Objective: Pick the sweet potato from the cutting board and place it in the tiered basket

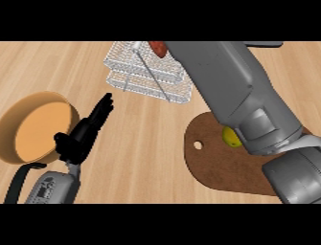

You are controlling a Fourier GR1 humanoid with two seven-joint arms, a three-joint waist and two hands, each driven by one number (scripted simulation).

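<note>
Sweet potato (157,48) shows at far edge of the tiered basket (145,72), right hand hidden, left hand (85,130) straight-fingered.

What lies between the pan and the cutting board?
In the head view, the left robot hand, open with straight fingers, lies between the pan and the cutting board, close to the pan; the rest is bare wooden counter.
</note>
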